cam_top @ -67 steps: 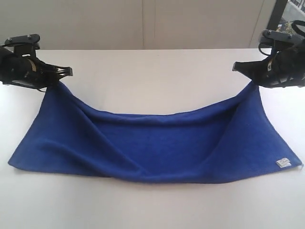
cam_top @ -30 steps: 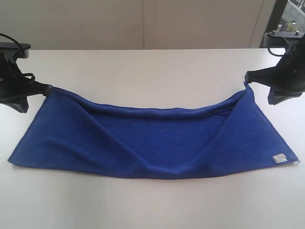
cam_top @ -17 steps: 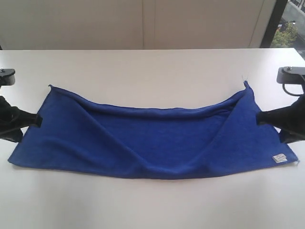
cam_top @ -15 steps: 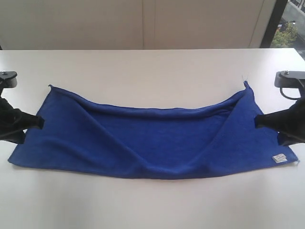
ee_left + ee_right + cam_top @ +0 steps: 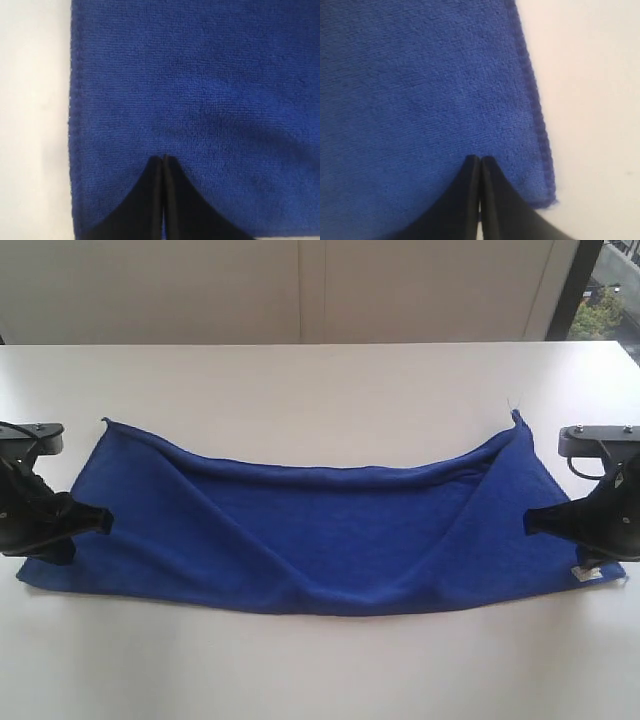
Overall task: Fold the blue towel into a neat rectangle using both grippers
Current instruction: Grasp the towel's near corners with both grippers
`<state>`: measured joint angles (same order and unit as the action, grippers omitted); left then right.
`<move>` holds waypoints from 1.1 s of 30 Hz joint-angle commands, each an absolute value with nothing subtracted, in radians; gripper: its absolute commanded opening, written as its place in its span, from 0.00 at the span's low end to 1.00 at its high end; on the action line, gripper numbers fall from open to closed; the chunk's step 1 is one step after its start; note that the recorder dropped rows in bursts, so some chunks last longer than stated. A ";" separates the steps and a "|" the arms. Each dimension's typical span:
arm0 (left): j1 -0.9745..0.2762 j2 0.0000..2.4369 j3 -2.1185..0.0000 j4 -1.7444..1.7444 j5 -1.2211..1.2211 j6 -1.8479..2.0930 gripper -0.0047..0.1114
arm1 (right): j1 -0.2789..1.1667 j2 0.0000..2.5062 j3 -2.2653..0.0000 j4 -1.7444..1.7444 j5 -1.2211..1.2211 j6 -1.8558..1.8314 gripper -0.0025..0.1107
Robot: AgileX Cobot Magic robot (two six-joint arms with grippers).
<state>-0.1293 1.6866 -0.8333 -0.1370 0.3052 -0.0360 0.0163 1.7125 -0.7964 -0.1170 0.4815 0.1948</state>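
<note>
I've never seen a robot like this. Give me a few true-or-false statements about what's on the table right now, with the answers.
1. The blue towel lies on a white table. True.
2. Both pincers stand wide open. False: the left gripper and the right gripper are shut.
3. The towel is a neat flat rectangle. False: its far edge sags inward in the middle, and creases run across it.
4. One gripper sits at each short end of the towel. True.
</note>
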 commanded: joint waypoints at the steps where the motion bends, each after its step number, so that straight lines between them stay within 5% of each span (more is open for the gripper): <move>1: -0.131 1.710 -0.826 -0.148 0.325 -0.021 0.04 | 0.010 1.740 -0.795 -0.159 0.472 0.236 0.02; 33: -0.129 1.712 -0.788 0.075 0.659 -0.159 0.04 | 0.010 1.766 -0.705 -0.307 0.775 0.382 0.02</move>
